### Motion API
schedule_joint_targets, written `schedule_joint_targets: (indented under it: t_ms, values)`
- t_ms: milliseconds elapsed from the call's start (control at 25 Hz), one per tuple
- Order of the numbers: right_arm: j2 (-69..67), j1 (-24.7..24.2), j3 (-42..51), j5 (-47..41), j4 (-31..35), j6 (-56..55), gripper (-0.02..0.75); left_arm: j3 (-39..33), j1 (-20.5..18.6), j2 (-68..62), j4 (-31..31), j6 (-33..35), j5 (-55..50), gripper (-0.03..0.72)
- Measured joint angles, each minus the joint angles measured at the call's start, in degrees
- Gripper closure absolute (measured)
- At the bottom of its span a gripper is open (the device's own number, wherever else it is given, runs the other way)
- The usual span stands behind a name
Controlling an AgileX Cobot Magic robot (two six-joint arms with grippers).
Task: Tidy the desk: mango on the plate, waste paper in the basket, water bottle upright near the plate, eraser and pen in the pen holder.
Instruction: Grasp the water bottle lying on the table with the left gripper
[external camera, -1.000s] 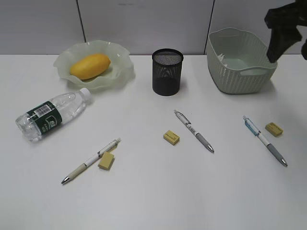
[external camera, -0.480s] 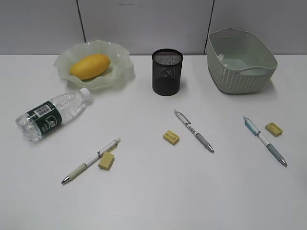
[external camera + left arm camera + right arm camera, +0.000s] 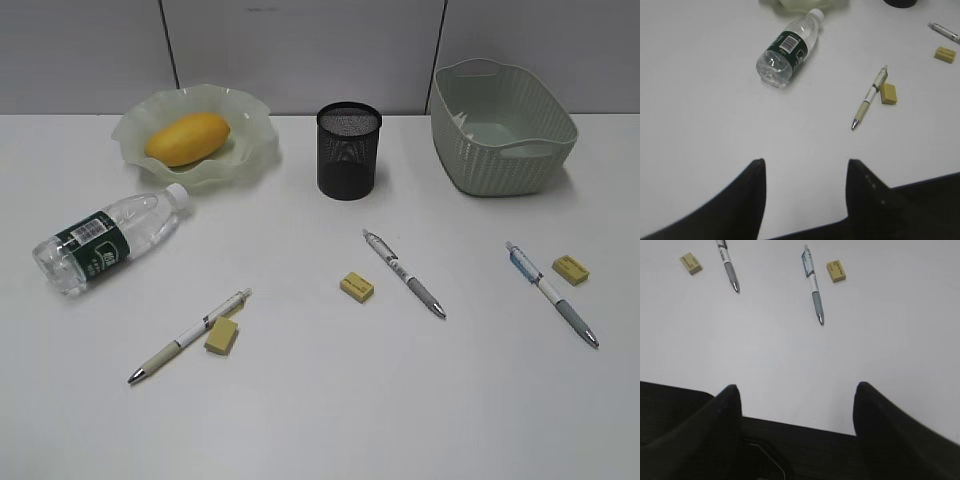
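The mango lies in the wavy green plate at the back left. The water bottle lies on its side on the desk; it also shows in the left wrist view. The black mesh pen holder stands at the back middle, the basket at the back right. Three pens and three erasers lie on the desk. White waste paper shows in the basket. My left gripper and right gripper are open, empty, near the front edge, out of the exterior view.
A grey panelled wall stands behind the desk. The dark front edge of the desk shows under the right gripper. In the right wrist view two pens and two erasers lie ahead.
The black right arm that hung over the basket at the top right one second ago has left the exterior view. Nothing on the desk has moved.
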State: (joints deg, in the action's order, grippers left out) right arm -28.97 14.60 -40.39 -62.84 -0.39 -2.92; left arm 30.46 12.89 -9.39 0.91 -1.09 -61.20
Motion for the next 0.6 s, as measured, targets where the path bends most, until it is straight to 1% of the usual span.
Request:
schedule_joint_targets:
  t_ms: [160, 280, 600]
  values:
    - [7.93, 0.0, 5.3, 0.05, 0.0, 0.0, 0.188, 0.0, 0.0, 0.0, 0.0, 0.0, 0.0, 0.295]
    - [12.04, 0.0, 7.45, 0.06, 0.0, 0.0, 0.188, 0.0, 0.0, 0.0, 0.0, 0.0, 0.0, 0.295]
    - [14.64, 0.0, 10.18, 0.37, 0.0, 0.0, 0.188, 0.0, 0.0, 0.0, 0.0, 0.0, 0.07, 0.295]
